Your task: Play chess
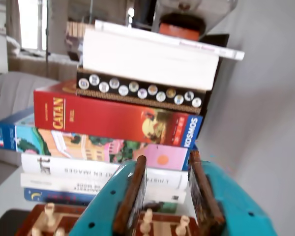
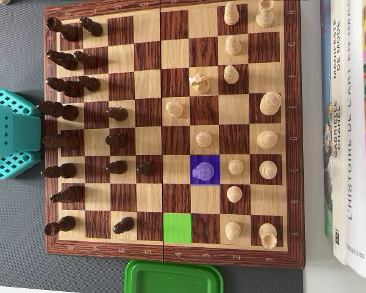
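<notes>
In the overhead view a wooden chessboard (image 2: 152,131) lies flat, with dark pieces (image 2: 64,60) along its left side and light pieces (image 2: 269,104) spread over its right half. One light knight (image 2: 203,171) stands on a square tinted purple. An empty square (image 2: 177,227) near the bottom edge is tinted green. A teal part of my arm (image 2: 11,134) sits just off the board's left edge. In the wrist view my gripper (image 1: 167,158) is open and empty, its brown pads (image 1: 132,196) apart, above light pawns (image 1: 147,220) on the board.
A stack of books and game boxes, a red Catan box (image 1: 113,118) among them, rises right behind the board; it lies along the right edge in the overhead view (image 2: 348,122). A green lid (image 2: 174,278) sits below the board. A grey wall (image 1: 265,123) is at the right.
</notes>
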`<state>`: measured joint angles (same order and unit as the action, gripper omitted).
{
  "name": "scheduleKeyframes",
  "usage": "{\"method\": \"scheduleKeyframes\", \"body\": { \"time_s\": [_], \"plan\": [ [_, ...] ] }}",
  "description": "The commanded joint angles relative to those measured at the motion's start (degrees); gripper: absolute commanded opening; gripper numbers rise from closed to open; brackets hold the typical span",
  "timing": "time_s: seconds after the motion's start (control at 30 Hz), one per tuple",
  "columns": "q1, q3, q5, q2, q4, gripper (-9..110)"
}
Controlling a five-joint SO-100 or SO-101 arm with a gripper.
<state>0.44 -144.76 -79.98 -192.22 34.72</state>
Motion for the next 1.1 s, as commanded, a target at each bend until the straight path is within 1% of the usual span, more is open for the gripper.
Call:
{"method": "scheduleKeyframes", "body": {
  "time_s": [0.0,0.23,0.3,0.43,0.7,0.87,1.07],
  "plan": [
    [0.53,3.69,2.55,0.44,10.11,14],
    [0.62,4.22,2.72,1.05,20.92,14],
    [0.09,4.48,2.37,4.22,22.06,14],
    [0.18,9.58,2.72,15.82,24.52,14],
    [3.25,19.69,2.72,40.61,35.24,14],
    [3.43,27.33,2.72,56.69,40.78,13],
    [3.43,37.0,2.46,70.14,43.15,14]
  ]
}}
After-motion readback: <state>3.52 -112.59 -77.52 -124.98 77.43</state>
